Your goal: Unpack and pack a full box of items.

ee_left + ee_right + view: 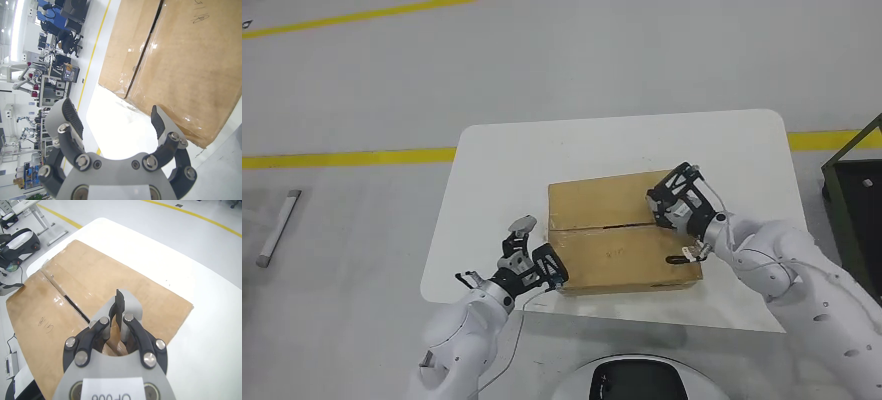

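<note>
Right gripper (118, 303) squeezed narrow above the seam of the closed box (607, 225); left gripper (110, 106) spread wide beside the box's corner, on the white table (502, 170)

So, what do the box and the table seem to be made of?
The box looks like plain brown cardboard, matte, with folded flaps. Glossy clear tape glints along its seam. The table has a smooth white top, perhaps laminate or plastic; the look leaves that open.

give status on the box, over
Left gripper open, beside box corner. Right gripper shut, over seam. Box closed, on table. Glossy tape along seam.
</note>
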`<act>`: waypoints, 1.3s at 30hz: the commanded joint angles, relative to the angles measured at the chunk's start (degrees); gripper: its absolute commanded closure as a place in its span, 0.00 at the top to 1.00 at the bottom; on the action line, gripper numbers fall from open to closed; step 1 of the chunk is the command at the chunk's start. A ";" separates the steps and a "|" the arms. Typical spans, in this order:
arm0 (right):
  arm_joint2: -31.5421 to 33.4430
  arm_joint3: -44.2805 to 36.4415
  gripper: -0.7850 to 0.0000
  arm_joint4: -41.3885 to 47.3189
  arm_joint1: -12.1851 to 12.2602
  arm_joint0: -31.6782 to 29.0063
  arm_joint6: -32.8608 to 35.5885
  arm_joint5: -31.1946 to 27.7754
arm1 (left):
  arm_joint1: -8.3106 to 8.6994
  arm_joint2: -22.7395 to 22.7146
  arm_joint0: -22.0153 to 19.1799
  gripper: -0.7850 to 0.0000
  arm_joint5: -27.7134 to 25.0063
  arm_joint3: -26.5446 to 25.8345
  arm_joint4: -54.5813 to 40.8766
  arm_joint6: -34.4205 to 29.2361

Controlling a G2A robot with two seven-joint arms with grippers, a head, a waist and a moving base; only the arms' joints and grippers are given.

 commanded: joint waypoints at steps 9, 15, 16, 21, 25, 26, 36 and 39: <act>-1.53 0.91 0.00 0.04 -0.62 0.59 0.20 0.17 | 0.21 -3.39 1.50 1.00 -0.11 -3.75 -3.44 -0.75; -1.29 0.60 0.00 0.64 -0.79 0.34 0.64 0.13 | 0.50 -8.94 5.31 1.00 -0.34 -7.34 -7.65 -2.50; -1.25 0.55 0.00 0.56 -0.81 0.32 0.66 0.10 | 0.50 -8.94 5.31 1.00 -0.34 -7.34 -7.65 -2.50; -1.04 0.62 0.00 0.38 -0.89 0.12 0.95 -0.23 | 0.50 -8.94 5.31 1.00 -0.34 -7.34 -7.65 -2.50; -0.94 0.71 0.00 0.10 -1.01 0.02 0.44 -0.18 | 0.50 -8.94 5.31 1.00 -0.34 -7.34 -7.65 -2.50; -0.84 0.69 0.00 0.35 -1.08 -0.04 -0.20 0.17 | 0.50 -8.94 5.31 1.00 -0.34 -7.34 -7.65 -2.50; 1.14 -1.17 0.00 3.56 -0.97 -1.17 -0.50 -4.34 | -0.09 -7.71 4.88 1.00 5.05 -3.59 -13.67 -2.77; 0.74 -0.51 0.00 2.41 -1.01 -1.58 -0.20 -4.07 | -0.21 -7.61 4.50 1.00 6.41 -2.28 -14.54 -3.28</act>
